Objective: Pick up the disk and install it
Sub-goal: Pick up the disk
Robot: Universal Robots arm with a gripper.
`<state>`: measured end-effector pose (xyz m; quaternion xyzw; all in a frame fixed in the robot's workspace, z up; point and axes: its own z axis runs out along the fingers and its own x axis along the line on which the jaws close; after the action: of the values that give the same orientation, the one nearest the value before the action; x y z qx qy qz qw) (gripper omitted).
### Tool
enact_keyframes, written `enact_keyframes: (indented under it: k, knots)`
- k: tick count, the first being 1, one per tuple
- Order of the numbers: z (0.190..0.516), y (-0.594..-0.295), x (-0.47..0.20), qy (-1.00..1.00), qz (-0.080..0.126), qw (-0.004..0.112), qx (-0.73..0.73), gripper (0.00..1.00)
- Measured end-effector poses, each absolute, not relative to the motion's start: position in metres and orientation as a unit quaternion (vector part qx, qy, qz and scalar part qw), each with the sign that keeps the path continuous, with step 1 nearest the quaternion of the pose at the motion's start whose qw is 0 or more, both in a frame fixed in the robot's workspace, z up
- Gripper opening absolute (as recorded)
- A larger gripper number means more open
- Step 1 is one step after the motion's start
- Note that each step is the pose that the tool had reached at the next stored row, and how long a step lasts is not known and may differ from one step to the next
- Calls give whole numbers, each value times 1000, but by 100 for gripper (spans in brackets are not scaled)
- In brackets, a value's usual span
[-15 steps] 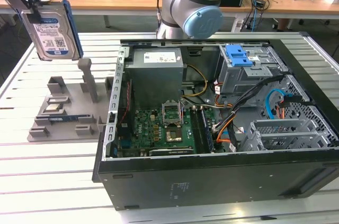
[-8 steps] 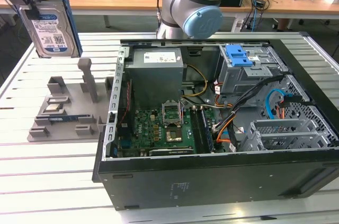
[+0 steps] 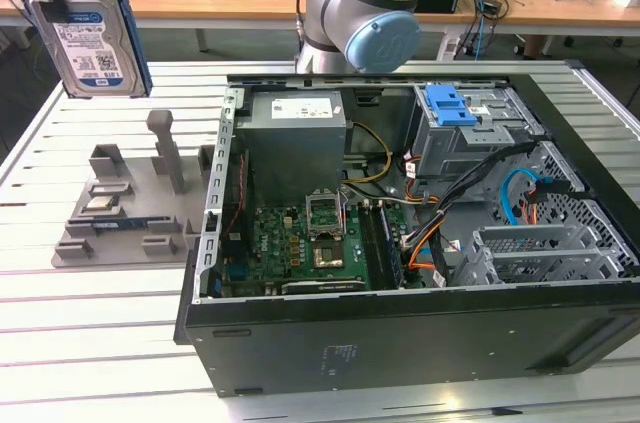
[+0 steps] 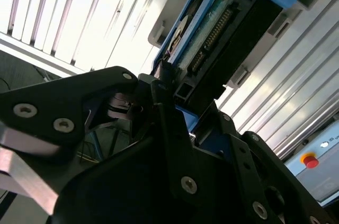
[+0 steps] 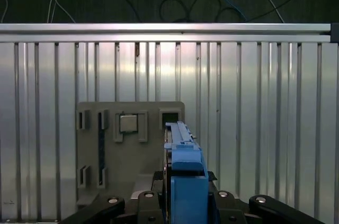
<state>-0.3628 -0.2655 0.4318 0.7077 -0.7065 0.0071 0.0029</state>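
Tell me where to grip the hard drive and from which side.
Clamp the hard drive across its flat faces at one short end, coming along its length, as the gripper seems to: it is thin, and that leaves its blue side rails free.

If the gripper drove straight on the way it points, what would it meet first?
Probably the grey parts holder on the slatted table. The disk held in the gripper leads, its far end over the holder's edge. Depth is unclear.
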Motion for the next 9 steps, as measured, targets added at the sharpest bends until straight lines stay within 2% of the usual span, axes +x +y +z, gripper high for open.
enact_keyframes:
  k: [7,9]
  knots:
    - [451,-265,-363,-706,7,3,708,36]
    - [466,-265,-363,-706,7,3,708,36]
